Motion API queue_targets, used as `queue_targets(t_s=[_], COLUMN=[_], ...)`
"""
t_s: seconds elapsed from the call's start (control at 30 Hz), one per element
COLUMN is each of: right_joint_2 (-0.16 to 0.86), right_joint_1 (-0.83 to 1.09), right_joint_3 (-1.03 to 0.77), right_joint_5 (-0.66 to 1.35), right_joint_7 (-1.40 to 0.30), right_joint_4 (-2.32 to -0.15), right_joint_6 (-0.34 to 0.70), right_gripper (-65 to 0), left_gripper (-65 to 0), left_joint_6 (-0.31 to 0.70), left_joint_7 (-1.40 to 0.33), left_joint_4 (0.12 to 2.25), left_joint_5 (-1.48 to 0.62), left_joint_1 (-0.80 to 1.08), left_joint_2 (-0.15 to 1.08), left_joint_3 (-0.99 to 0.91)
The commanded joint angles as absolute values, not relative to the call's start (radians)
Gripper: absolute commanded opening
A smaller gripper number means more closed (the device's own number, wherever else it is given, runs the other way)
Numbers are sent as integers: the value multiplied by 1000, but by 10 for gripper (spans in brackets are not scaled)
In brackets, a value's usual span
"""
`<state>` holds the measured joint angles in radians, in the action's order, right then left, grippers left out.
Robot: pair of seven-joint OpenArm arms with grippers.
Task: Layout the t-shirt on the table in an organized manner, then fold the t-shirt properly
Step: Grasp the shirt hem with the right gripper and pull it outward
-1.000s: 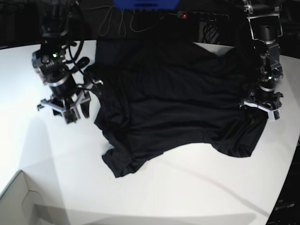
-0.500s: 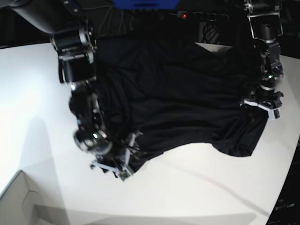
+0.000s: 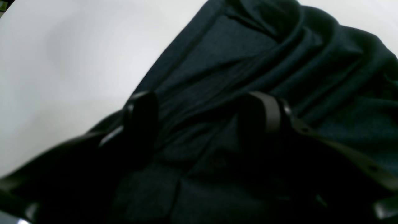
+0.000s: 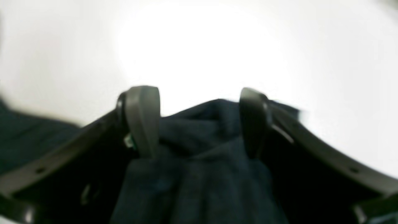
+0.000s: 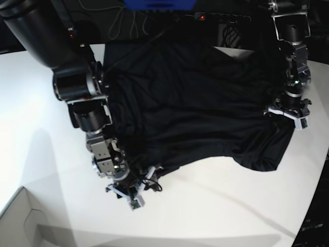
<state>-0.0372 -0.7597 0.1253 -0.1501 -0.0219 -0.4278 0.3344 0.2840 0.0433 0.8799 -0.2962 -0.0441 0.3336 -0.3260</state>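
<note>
The black t-shirt (image 5: 195, 103) lies spread but wrinkled on the white table (image 5: 216, 206). My right gripper (image 5: 134, 198) is at the shirt's front left corner. In the right wrist view it (image 4: 198, 102) is open, its jaws straddling a bunched edge of the shirt (image 4: 199, 149) over the table (image 4: 199, 46). My left gripper (image 5: 289, 117) is over the shirt's right side, near a sleeve. In the left wrist view it (image 3: 202, 99) is open, with folded fabric (image 3: 248, 62) lying beneath and between the fingers, and the table (image 3: 62, 46) to the left.
A white cardboard box corner (image 5: 20, 221) sits at the front left. Cables and a power strip (image 5: 221, 18) run along the back edge, near a blue object (image 5: 159, 4). The table's curved edge (image 5: 316, 195) runs down the right side.
My right arm has swung from the shirt's left side down to its front left corner, and that corner now lies under the gripper. My left arm has barely moved.
</note>
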Motion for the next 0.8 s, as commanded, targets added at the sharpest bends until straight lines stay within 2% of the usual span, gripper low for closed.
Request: queue_targets(t_s=[0.0,0.3,0.53,0.77], right_joint_2=[-42,-19,44,81], right_joint_1=[-783,-642,-357,-180], right_joint_3=[125,127,134,128], right_joint_5=[-136,-137,-137,-139], right_joint_7=[7,1,-162,-283], right_joint_4=[-441,-501,-1043,-1285], right_joint_6=[331,328,332,334], right_gripper=[-244,-244,-244,-244], left_gripper=[-231,-231,-231,-231], left_joint_6=[275,275,275,275], left_joint_7=[-53,-53,-53,-51], left_joint_4=[871,871,871,871], left_joint_5=[-289,-289,-289,-289], left_joint_1=[-19,-15,-12,-15], left_joint_2=[338,338,338,337], left_joint_3=[-325,-325,-325,-325])
